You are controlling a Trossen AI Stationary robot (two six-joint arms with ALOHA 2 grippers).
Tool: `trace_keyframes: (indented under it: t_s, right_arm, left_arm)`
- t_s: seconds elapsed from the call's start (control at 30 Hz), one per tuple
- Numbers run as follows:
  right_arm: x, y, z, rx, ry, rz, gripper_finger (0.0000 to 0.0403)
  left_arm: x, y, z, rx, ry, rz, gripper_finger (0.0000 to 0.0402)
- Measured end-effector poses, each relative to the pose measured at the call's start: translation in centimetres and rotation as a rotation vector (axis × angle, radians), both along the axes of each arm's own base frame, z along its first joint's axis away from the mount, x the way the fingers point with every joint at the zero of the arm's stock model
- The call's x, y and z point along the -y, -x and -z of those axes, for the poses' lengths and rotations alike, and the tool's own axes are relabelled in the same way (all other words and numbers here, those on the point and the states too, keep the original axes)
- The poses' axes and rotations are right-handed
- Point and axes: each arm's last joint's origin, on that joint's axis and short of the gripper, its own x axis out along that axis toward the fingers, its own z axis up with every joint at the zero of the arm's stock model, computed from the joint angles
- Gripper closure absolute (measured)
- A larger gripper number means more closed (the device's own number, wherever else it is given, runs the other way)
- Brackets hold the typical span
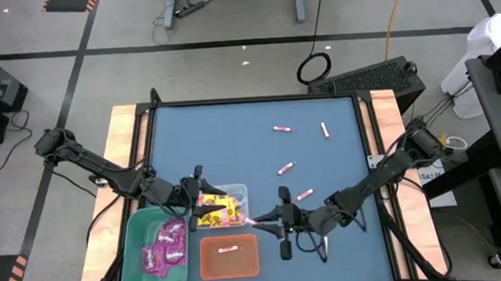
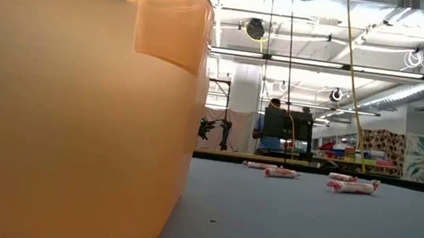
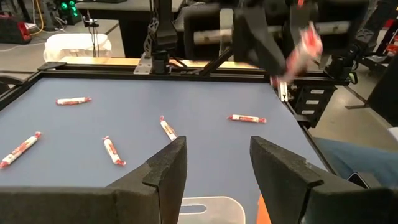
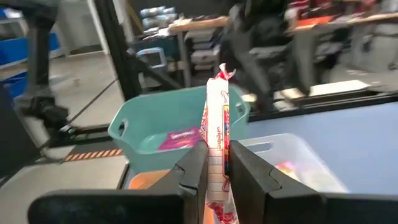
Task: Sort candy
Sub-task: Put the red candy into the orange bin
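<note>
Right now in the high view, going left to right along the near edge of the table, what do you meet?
Green bin → orange bin → right gripper holding a pink-and-white stick.
</note>
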Motion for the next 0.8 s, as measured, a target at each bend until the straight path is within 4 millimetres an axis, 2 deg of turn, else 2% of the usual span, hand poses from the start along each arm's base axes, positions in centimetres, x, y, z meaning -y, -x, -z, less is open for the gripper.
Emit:
trace_keyframes:
  t_s: [0.2, 0.8]
  right_arm:
    - [-0.3, -1.6, 3.0, -0.051, -0.038, -0.134, 0.0351]
    - [-1.7, -4.3, 9.7, -0.022, -0.066, -0.127, 0.0351]
  left_arm:
    - [0.0, 0.0, 0.0, -0.001, 0.000, 0.000, 0.0219]
    - [0.0, 0.0, 0.0, -0.003, 0.000, 0.000, 0.0219]
